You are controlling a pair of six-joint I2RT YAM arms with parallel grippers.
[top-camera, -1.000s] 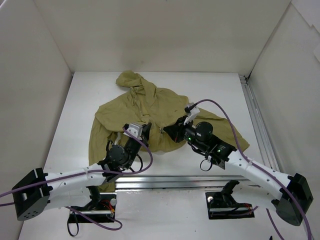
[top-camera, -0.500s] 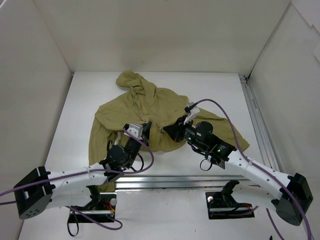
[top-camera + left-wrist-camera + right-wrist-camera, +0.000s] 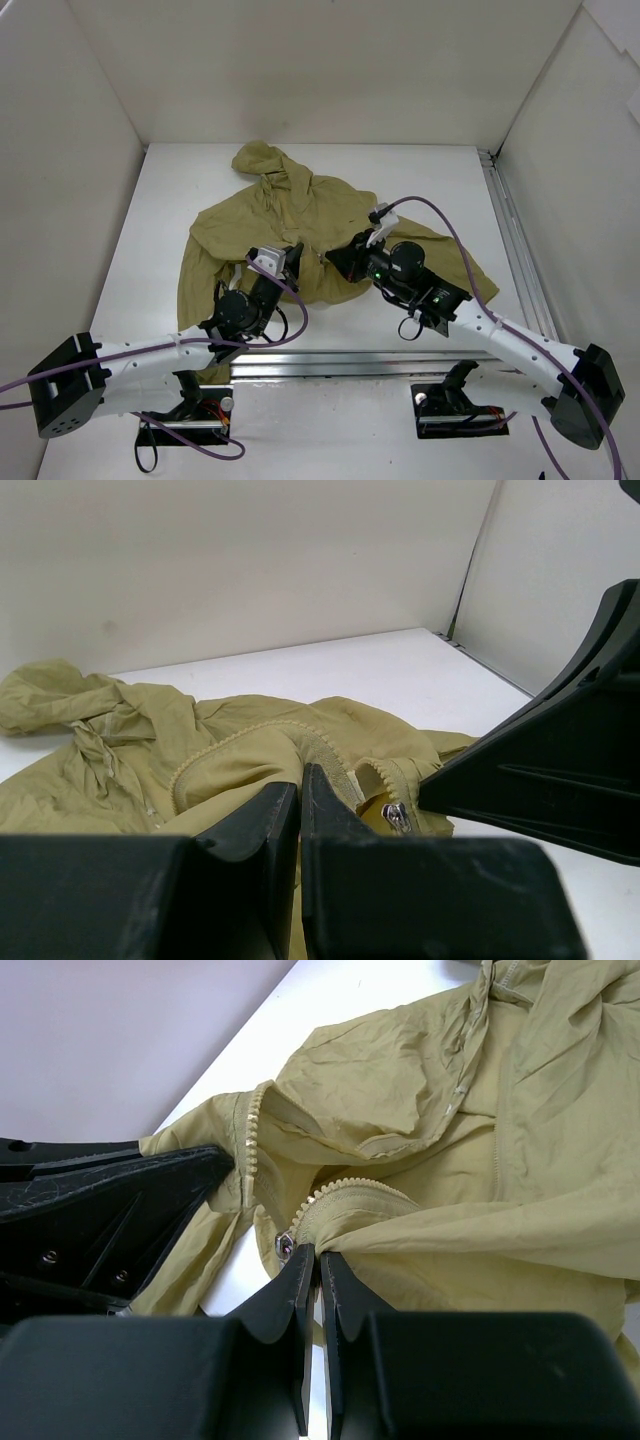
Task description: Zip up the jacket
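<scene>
The olive-khaki jacket [image 3: 300, 215] lies spread on the white table, hood at the far side, front open at the bottom. My left gripper [image 3: 292, 258] is shut on the jacket's left front edge near the hem; in the left wrist view [image 3: 300, 785] the fingers pinch the fabric beside the zipper teeth. My right gripper [image 3: 337, 262] is shut on the right front edge; in the right wrist view [image 3: 318, 1260] it pinches the fabric just below the metal zipper slider [image 3: 285, 1244]. The slider also shows in the left wrist view [image 3: 397, 817]. The two grippers are close together.
White walls enclose the table on three sides. A metal rail [image 3: 515, 240] runs along the right edge and another [image 3: 330, 362] along the near edge. Purple cables [image 3: 440, 215] loop over both arms.
My right gripper has edged slightly left, toward the left gripper, with the fabric in it. The left gripper has hardly moved.
</scene>
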